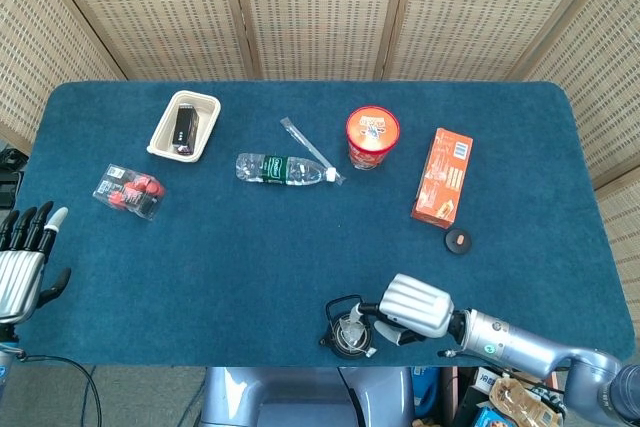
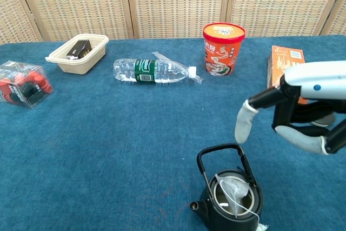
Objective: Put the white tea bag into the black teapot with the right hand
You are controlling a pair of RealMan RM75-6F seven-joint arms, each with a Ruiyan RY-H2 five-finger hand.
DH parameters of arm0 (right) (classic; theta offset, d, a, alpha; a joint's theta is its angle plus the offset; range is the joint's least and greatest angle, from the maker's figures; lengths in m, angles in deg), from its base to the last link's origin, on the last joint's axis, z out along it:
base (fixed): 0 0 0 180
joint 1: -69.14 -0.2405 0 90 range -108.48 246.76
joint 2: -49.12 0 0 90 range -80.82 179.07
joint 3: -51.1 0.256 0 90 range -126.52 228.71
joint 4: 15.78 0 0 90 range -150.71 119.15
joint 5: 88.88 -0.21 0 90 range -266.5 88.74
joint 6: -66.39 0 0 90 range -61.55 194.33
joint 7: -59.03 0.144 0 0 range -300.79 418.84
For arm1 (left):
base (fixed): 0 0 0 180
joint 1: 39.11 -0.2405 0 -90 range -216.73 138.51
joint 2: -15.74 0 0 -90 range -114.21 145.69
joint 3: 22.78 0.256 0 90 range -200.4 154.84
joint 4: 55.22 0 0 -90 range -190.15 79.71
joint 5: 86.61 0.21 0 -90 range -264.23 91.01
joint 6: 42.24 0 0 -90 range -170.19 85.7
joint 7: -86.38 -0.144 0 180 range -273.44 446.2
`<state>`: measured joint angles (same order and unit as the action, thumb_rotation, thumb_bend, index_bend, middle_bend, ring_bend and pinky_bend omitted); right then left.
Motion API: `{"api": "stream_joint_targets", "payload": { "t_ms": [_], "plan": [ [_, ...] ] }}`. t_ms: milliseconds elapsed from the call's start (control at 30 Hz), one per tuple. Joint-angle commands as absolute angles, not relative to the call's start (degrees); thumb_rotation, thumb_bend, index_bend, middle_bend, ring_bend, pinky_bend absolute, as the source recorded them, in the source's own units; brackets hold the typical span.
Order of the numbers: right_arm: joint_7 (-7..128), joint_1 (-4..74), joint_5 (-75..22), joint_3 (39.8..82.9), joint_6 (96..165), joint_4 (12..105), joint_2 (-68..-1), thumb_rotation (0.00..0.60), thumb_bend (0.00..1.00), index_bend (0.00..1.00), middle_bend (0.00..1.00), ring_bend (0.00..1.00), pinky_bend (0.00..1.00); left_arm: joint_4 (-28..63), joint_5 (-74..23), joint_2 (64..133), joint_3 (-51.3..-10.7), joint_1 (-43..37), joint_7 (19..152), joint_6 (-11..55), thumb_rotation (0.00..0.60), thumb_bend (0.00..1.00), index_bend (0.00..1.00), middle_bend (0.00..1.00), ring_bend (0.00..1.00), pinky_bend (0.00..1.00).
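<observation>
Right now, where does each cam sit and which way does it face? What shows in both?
Head view: high above the table's near edge, looking steeply down on the blue table; left hand at lower left, right hand by the black teapot.
Chest view: low at the near edge, facing across the table toward the wicker screens; only the right hand shows.
Shared: the teapot holding the white tea bag, water bottle, noodle cup, orange box.
</observation>
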<state>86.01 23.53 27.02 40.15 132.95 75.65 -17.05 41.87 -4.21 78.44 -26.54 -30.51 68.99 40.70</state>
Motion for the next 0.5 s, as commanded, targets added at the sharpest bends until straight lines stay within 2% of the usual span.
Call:
{"api": "stream_joint_targets", "payload": {
  "t_ms": [33,333,500],
  "plan": [
    [85.9,22.2,28.0,39.2,131.0,76.1,-16.5,0.555,0.90,0.35,0.95,0.99,1.00,42.3,-4.2,78.1,-26.8,-30.4,68.7,40.8,0.600,0.37,0.03,0.00,0.00,0.00],
    [84.6,20.7,28.2,38.3,128.0,76.8,-16.7,0.555,0.94,0.35,0.97,0.99,1.00,43.1,-4.0,77.7,-26.8,-30.2,68.2,40.8,0.600,0.37,0.03,0.00,0.00,0.00],
    [79.5,20.8,26.7,39.3,125.8,76.7,-17.7,0.520,1.00,0.29,0.99,0.99,1.00,43.1,-4.4,77.8,-26.5,-30.2,68.2,40.2,0.600,0.37,0.03,0.00,0.00,0.00]
  ]
}}
